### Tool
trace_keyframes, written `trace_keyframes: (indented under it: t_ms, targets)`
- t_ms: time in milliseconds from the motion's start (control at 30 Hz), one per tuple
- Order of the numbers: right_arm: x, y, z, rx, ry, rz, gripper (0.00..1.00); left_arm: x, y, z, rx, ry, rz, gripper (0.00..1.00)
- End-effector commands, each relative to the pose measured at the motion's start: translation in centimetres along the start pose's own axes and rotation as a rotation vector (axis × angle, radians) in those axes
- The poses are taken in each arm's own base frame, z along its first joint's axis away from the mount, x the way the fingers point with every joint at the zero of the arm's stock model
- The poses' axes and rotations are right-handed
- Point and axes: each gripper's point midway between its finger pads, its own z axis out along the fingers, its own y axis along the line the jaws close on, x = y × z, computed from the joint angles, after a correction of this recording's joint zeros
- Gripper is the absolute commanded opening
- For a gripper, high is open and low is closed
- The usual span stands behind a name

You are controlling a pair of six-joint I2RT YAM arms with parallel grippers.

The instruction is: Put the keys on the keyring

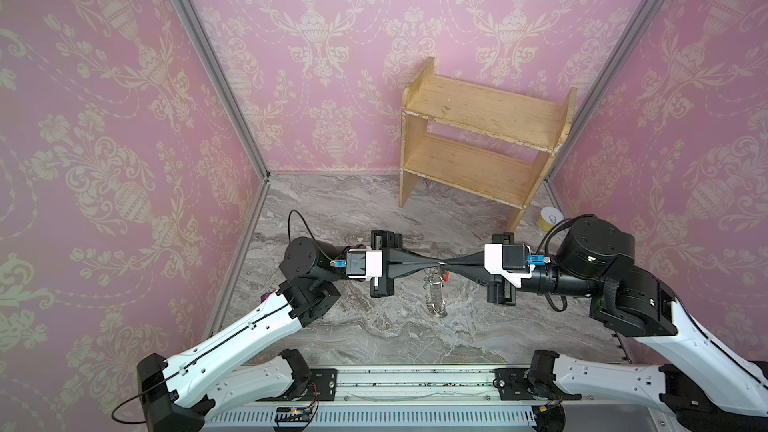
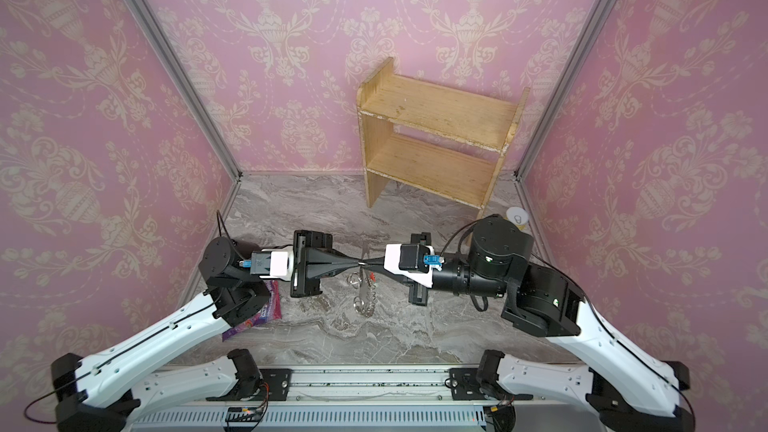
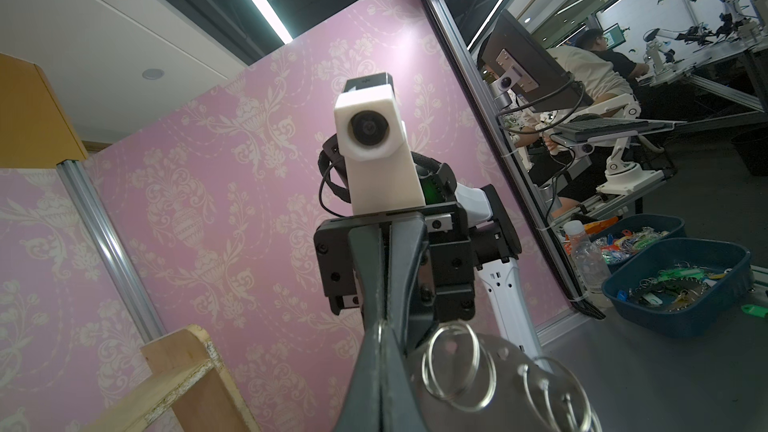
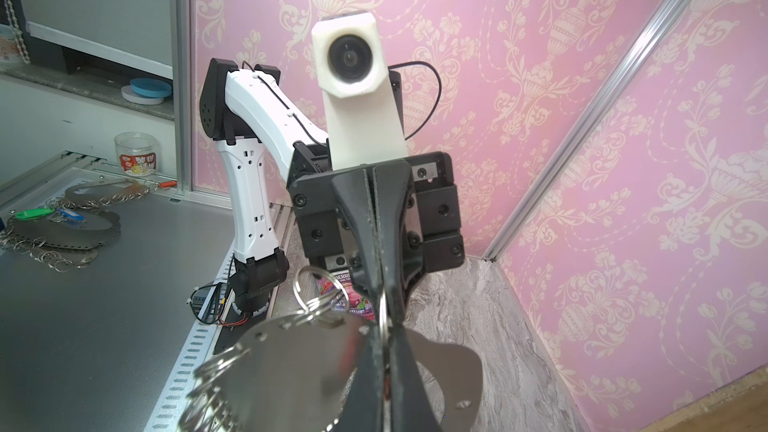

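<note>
**Keyring held up in front of the shelf, grippers tip to tip**

Left gripper [image 1: 435,263] closed on a split ring of the keyring [image 1: 435,297], so the plate hangs edge-down in front of the shelf [image 1: 478,135], apparently clear of the bench [image 1: 374,326]; right gripper [image 1: 446,263] also closed, nose to nose with the left, a thin ring caught where they meet; whether it pinches that ring or the key cannot be told; key [image 1: 445,278], red tag showing, dangles just under the right tip, shelf behind; opposed grips likely let the left hand the keyring over to the right.
</note>
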Motion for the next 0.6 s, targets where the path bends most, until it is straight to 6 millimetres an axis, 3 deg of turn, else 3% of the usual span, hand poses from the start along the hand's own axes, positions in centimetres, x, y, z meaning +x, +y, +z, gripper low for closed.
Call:
trace_keyframes:
  t_ms: [0, 333, 567]
  targets:
    - [0.9, -0.5, -0.5, 0.029, 0.08, 0.032, 0.0, -1.8, 0.4, -0.5, -0.038, 0.011, 0.026, 0.0]
    - [2.5, -1.0, -0.5, 0.042, 0.223, 0.075, 0.0, 0.0, 0.9, -1.3, -0.097, 0.197, -0.064, 0.37]
    - [3.5, -1.6, 0.0, 0.035, 0.346, 0.101, 0.0, 3.2, 1.1, -2.5, -0.116, 0.461, -0.114, 0.47]
